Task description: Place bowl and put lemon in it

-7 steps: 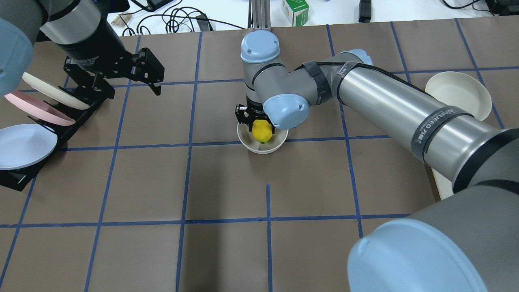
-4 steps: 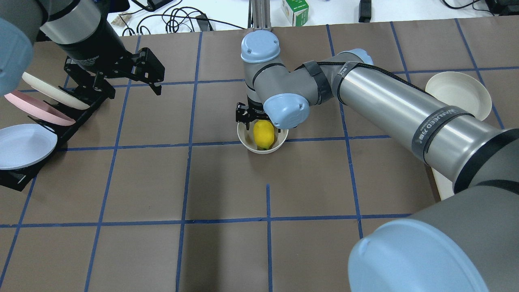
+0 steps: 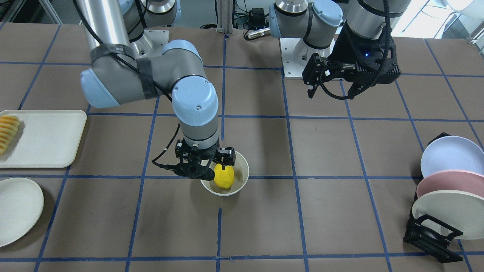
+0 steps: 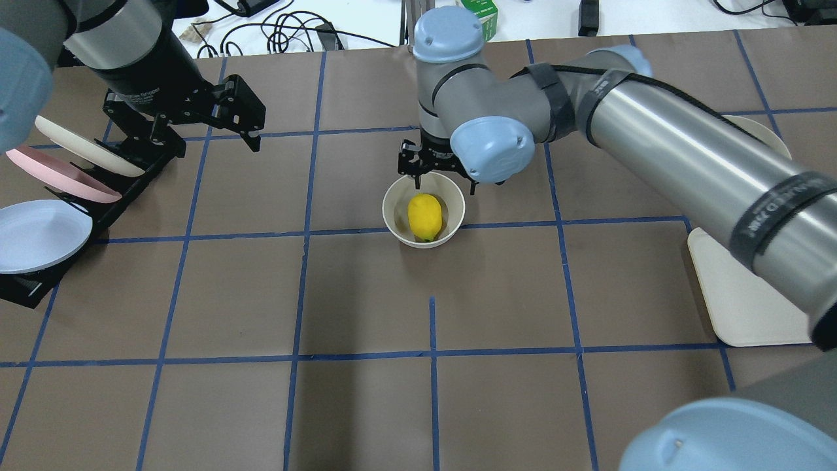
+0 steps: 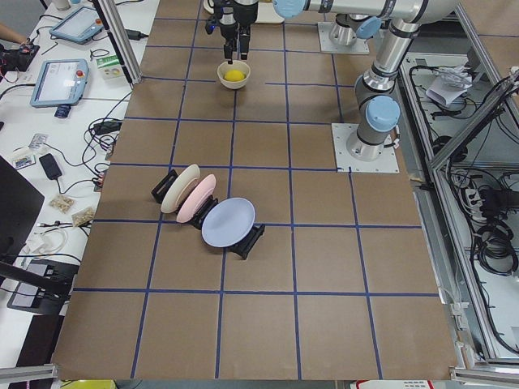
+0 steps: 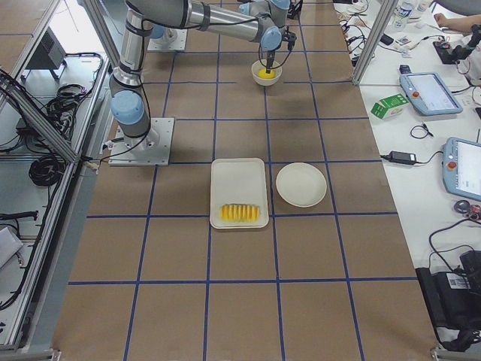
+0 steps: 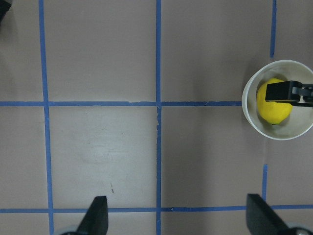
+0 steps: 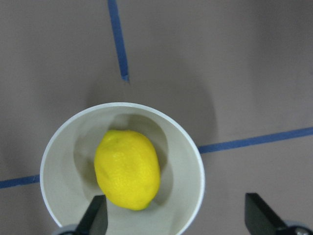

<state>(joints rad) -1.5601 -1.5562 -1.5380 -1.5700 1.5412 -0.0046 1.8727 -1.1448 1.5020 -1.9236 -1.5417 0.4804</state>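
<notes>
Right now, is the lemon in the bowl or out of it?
In. The lemon lies inside the bowl, below its rim; the right gripper is open above.

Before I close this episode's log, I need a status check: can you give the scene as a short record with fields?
lemon: lying inside the bowl, not gripped
bowl: upright on the table, across a blue tape line
right tool: open, empty, above the bowl
left tool: open, empty, raised away from the bowl
task state: looks done
</notes>
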